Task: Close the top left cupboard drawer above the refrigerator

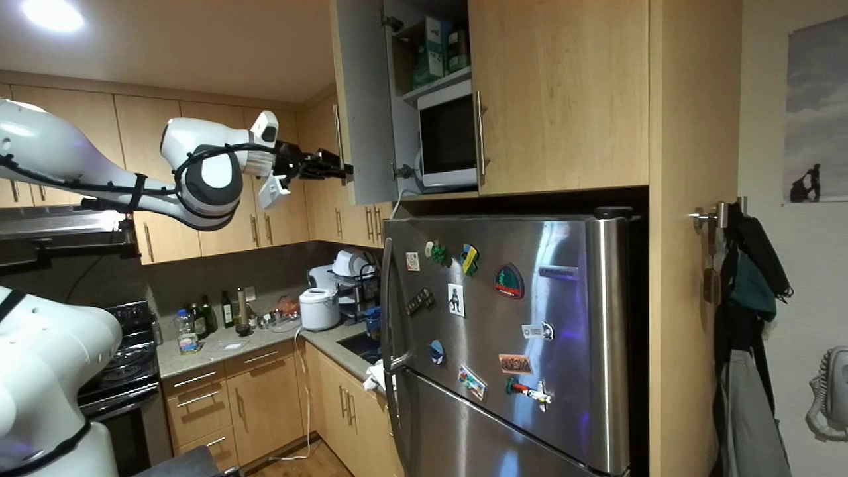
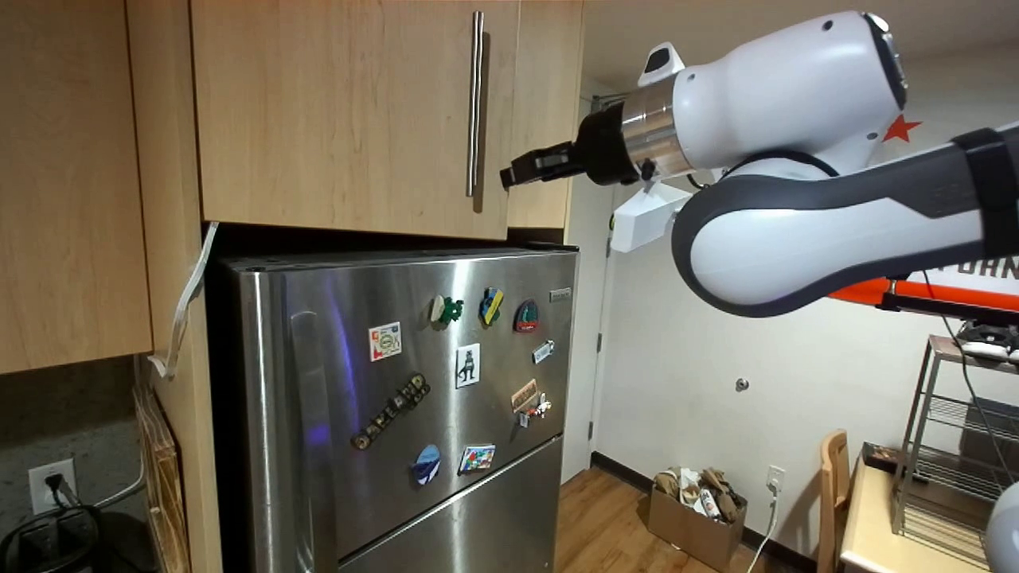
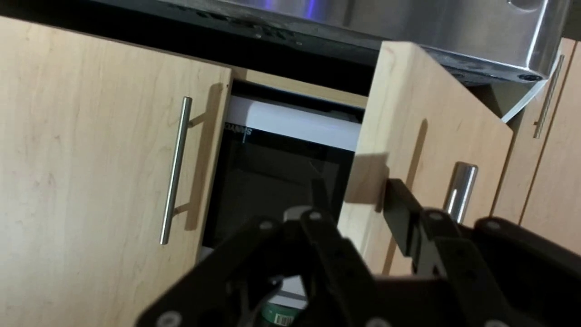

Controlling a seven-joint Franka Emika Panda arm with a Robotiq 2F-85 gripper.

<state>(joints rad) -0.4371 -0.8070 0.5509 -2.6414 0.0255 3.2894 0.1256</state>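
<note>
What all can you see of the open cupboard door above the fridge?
The open cupboard door is tall, light wood-look outside, pale grey inside, with a slim vertical metal bar handle near its free edge. Swung outward on dark hinges, it hangs upright, higher than the refrigerator. The end effector flanks that edge with parted fingers; contact is unclear.

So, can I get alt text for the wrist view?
A gripper, jaws parted, sits at the edge of an open cupboard door, a microwave showing inside. The picture is upside down: the fridge runs along the top. At left is a closed cupboard door with a bar handle.
</note>
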